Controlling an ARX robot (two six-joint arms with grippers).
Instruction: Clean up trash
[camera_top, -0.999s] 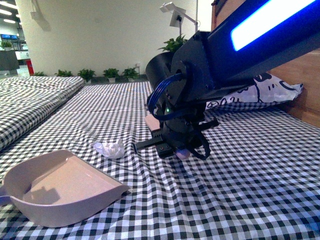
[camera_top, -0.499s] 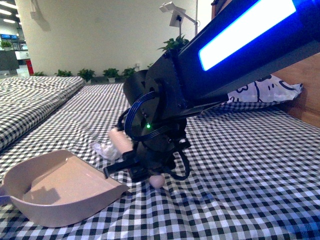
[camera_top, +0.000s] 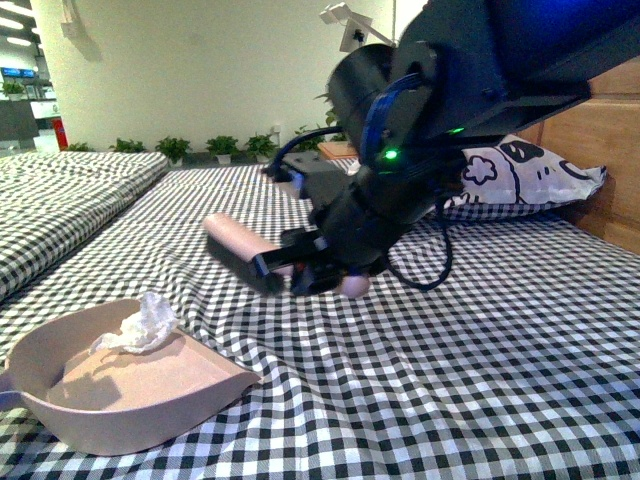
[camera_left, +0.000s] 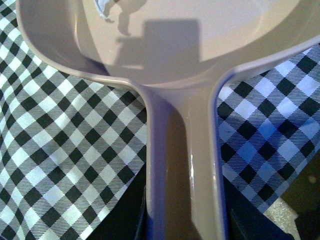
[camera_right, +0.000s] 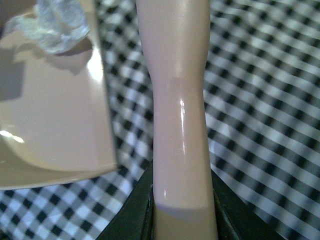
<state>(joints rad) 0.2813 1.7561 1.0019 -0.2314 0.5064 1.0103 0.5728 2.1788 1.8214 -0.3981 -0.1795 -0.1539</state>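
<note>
The trash (camera_top: 140, 326) lies inside the dustpan (camera_top: 60, 410), near its back wall. We see the right gripper (camera_top: 310, 270) clamped on the brush handle (camera_top: 240, 240), raised beside the dustpan; the left gripper (camera_left: 185, 220) grips its handle.

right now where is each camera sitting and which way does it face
Front view: on the robot's body, looking across the black-and-white checked cloth; the right arm's gripper shows, holding a pale pink brush handle.
Left wrist view: on the left arm, looking along the beige plastic dustpan handle held by the left gripper.
Right wrist view: on the right arm, looking down the brush handle to the dustpan.
Shared: all three show the dustpan and the crumpled white paper wad in it.
</note>
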